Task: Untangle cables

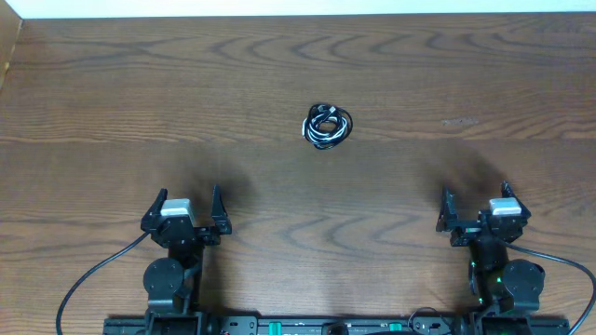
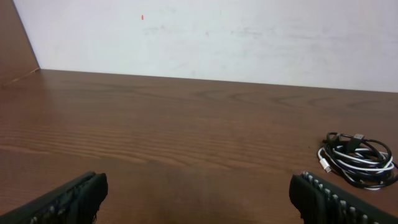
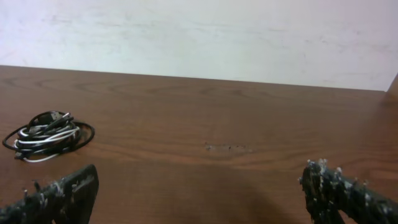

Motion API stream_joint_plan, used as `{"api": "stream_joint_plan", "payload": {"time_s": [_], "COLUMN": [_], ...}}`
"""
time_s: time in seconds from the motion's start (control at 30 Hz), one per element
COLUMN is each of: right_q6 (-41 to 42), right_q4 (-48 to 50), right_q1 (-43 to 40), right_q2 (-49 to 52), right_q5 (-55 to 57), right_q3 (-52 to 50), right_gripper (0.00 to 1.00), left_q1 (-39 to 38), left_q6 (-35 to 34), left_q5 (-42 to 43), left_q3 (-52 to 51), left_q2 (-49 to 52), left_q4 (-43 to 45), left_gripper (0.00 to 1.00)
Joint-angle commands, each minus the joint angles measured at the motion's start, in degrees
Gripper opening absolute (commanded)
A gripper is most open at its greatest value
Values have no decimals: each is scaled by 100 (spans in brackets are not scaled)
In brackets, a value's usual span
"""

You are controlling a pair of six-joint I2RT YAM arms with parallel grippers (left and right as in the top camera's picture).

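The left arm sits folded low at the near left, the right arm at the near right. Both point toward the far side, jaws spread wide.

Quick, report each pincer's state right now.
Left pincer: open, holding nothing.
Right pincer: open, holding nothing.
The cables lie untouched on the table.
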Motion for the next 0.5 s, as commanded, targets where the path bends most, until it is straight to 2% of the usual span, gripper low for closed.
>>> {"api": "stream_joint_plan", "payload": {"time_s": [0.0,0.27,0.37,0.4,0.47], "right_q6": [-48,-48,-50,-48,-48], "right_q4": [-26,-26,-26,-26,-26], "right_q1": [-46,-46,-46,-46,-46], "right_q2": [-31,-31,-31,-31,-31], "right_q5": [63,63,63,63,63], "right_q3": [-4,-4,-4,-4,-4], "right_gripper": [99,99,99,99,99], "left_q1": [-11,-11,-9,-9,-9], "left_q6": [59,63,98,129,129], "left_q5": [-76,127,-46,-409,-852], "left_q3": [-101,-101,-101,-101,-101], "left_q2": [-35,-35,-35,-35,-35], "left_q4": [-234,109,826,1488,2256], "left_gripper": [98,98,98,98,98]}}
